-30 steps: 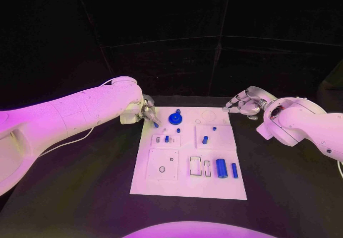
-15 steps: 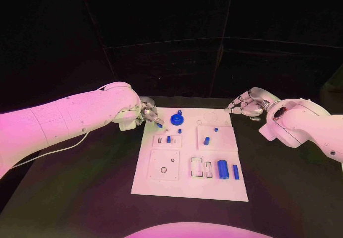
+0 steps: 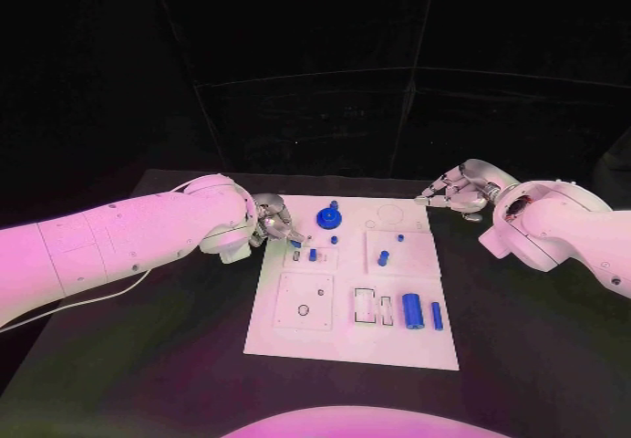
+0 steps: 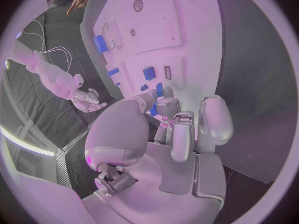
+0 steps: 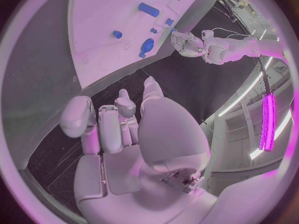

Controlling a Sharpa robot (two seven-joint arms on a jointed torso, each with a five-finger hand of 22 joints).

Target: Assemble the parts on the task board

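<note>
Operator: Checking the left hand point(image 3: 273, 224) first. What is its state?

Inspector: It hovers at the task board's point(image 3: 353, 338) far left corner, fingers drawn together around a small blue part point(image 4: 154, 109). The left wrist view shows the blue piece between the fingertips point(image 4: 164, 104), so it reads as a pinch.

Operator: And the right hand point(image 3: 454, 196)?

Inspector: It hangs off the board's far right corner, above the tabletop point(image 3: 553, 338). Its fingers are loosely curled and apart, holding nothing.

Operator: Location of the remaining parts?

Inspector: A round blue disc part point(image 3: 327, 217) stands near the board's far edge. Small blue pegs point(image 3: 383, 258) stand in the middle plates. A blue cylinder point(image 3: 411, 310) and a slim blue bar point(image 3: 435, 316) lie side by side toward the board's near right.

Operator: Probable faults from this position?

Inspector: The pinch is shallow, so the part could tilt or slip during lowering. A tilted part would likely jam at its socket rim. The fingers also hang close to the standing pegs; a sideways drift could knock one over.
</note>
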